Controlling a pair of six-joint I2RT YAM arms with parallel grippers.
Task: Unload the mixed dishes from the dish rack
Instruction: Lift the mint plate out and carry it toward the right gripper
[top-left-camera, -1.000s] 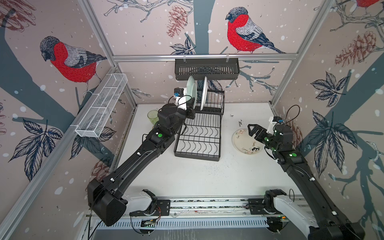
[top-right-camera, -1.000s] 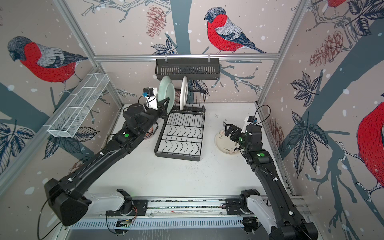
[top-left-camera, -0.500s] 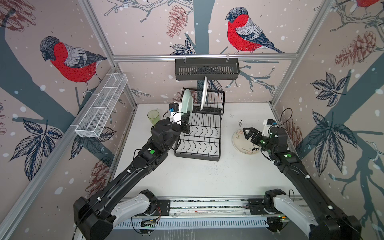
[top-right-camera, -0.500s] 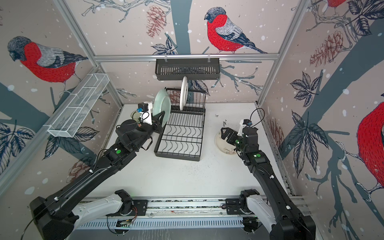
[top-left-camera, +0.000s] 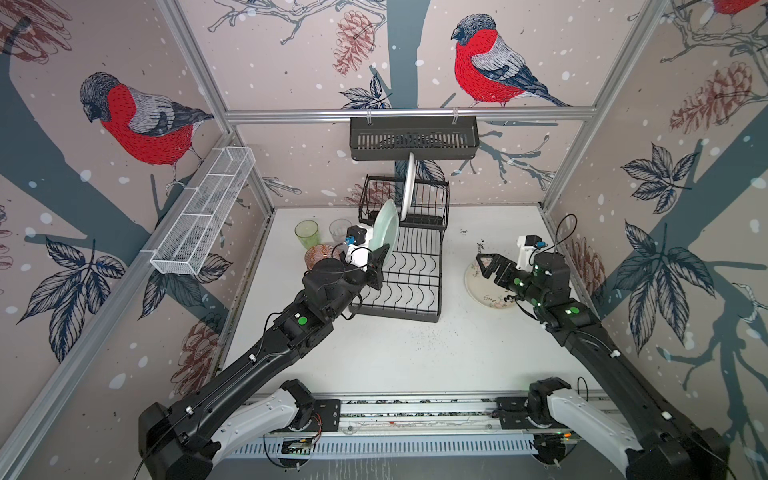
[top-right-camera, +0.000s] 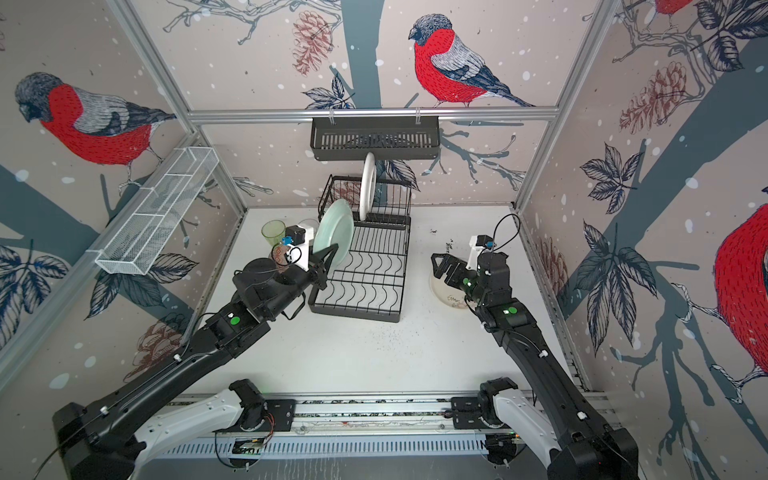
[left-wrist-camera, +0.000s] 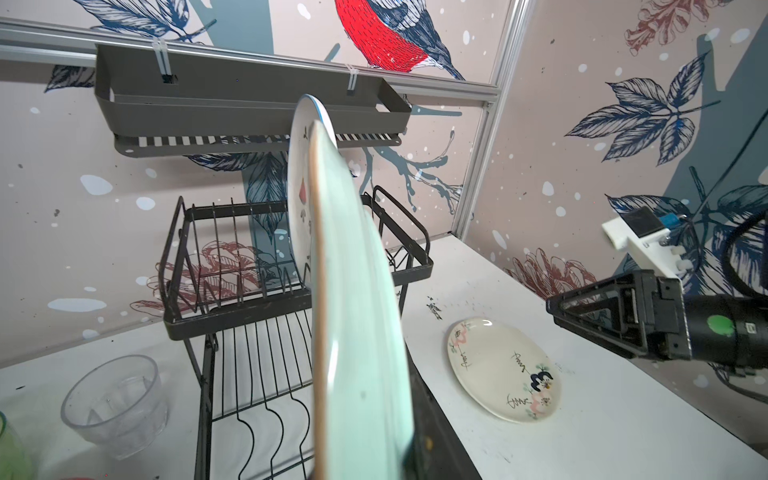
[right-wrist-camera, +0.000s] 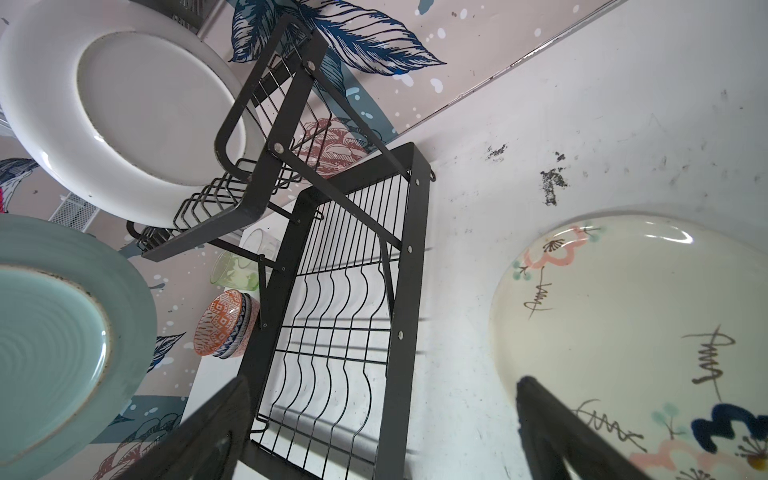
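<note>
Right wrist view: white plate (right-wrist-camera: 145, 112) upright in dish rack (right-wrist-camera: 409, 249).

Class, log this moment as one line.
left tool: shut on mint plate | right tool: open near flowered plate | white plate: in rack

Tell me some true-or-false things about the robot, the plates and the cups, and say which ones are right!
1. The left pincer grips the mint plate. True.
2. The right pincer is shut on the flowered plate. False: it is open, and that plate lies flat on the table.
3. The white plate stands on edge in the upper tier of the dish rack. True.
4. The green tumbler sits in the rack. False: it stands on the table, left of the rack.
5. The bowls fill the rack's lower grid. False: they are stacked on the table beside the rack.
</note>
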